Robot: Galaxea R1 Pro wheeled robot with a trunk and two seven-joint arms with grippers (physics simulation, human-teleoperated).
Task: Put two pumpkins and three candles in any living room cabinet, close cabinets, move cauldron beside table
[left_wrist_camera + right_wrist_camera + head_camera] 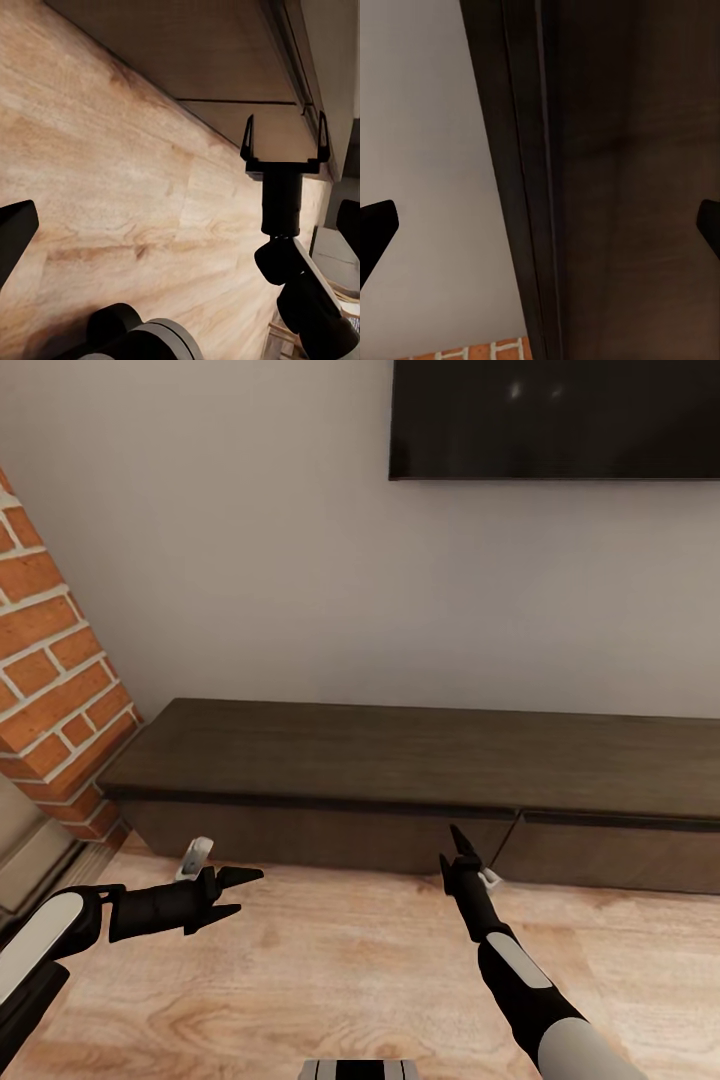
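Both arms empty, left gripper [232, 892] and right gripper [284, 140] spread, facing the shut cabinet [400, 760]; likely opening step, right reaches its front.

Long, low dark-brown cabinet [400, 760] against wall, flat fronts closed.

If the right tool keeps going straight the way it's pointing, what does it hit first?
Most likely the dark front of the cabinet. The right tool is open and aimed at it, and the right wrist view looks straight onto that wood. Nothing seems to lie between, though depth is hard to judge.
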